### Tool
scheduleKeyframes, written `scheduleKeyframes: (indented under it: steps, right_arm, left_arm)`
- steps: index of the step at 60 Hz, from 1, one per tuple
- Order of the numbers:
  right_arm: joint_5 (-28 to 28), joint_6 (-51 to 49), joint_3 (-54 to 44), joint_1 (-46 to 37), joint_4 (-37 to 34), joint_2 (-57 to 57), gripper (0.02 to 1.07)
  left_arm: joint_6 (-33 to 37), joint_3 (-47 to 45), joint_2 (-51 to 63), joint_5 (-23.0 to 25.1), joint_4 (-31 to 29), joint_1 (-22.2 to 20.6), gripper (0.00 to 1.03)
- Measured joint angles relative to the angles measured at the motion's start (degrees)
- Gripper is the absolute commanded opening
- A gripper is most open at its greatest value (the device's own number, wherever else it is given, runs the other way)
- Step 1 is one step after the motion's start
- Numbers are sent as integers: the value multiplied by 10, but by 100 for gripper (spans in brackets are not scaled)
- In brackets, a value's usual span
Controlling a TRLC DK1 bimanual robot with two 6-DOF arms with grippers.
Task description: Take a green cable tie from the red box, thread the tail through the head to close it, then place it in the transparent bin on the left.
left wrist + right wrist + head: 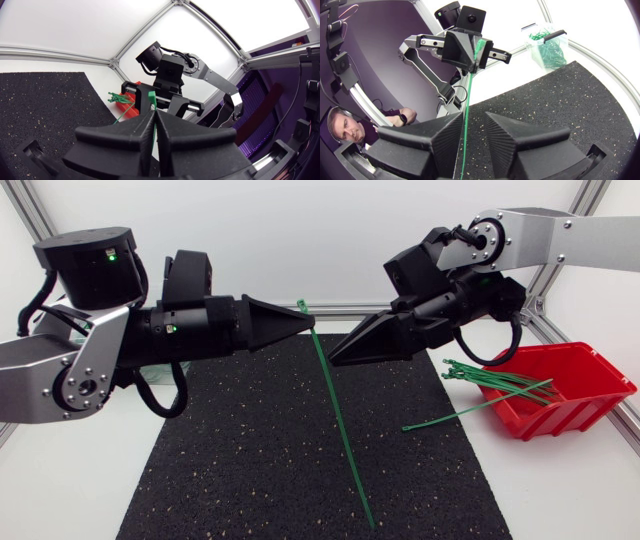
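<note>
My left gripper (305, 321) is shut on a green cable tie (340, 420) just under its head, above the far edge of the mat. The tie hangs slanting down toward the mat's near edge. My right gripper (335, 357) is beside the tie a little below that grip. In the right wrist view its fingers (515, 135) stand apart, with the tie (466, 112) running loose between them: it is open. The red box (570, 395) at the right holds several green ties (495, 380). The transparent bin (547, 47) with green ties inside shows behind the left gripper (475, 56).
A black speckled mat (250, 460) covers the middle of the table. One loose tie (445, 418) lies from the box's front onto the mat's right edge. An aluminium frame (25, 210) runs around the table.
</note>
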Motion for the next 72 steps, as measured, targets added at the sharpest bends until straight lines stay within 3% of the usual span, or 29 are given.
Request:
scheduleKeyframes:
  steps: [6,8,9,10,19,31,46,52,56,72]
  right_arm:
    - [17,-28,25,-13,1,24,53]
    - [28,-45,29,-16,3,30,75]
    - [32,-52,30,-16,4,31,95]
    - [35,-61,31,-17,7,33,107]
    - [72,-93,31,-15,64,38,103]
    - [162,-94,29,-9,158,42,103]
    - [377,-81,-16,-1,306,43,103]
    - [473,-72,-44,16,363,38,103]
    - [503,-75,-77,30,402,26,103]
    - [561,-164,-117,49,389,-13,103]
  left_arm:
    - [18,16,0,6,-32,17,4]
    - [27,21,0,5,-40,22,4]
    - [33,24,0,5,-45,25,4]
    - [38,27,0,5,-52,28,4]
    - [100,51,0,-7,-98,46,4]
    - [181,92,19,-21,-185,57,4]
    - [238,158,64,-9,-318,71,4]
    - [253,188,83,7,-341,78,4]
    - [257,195,91,17,-343,82,4]
    - [259,200,102,36,-351,90,4]
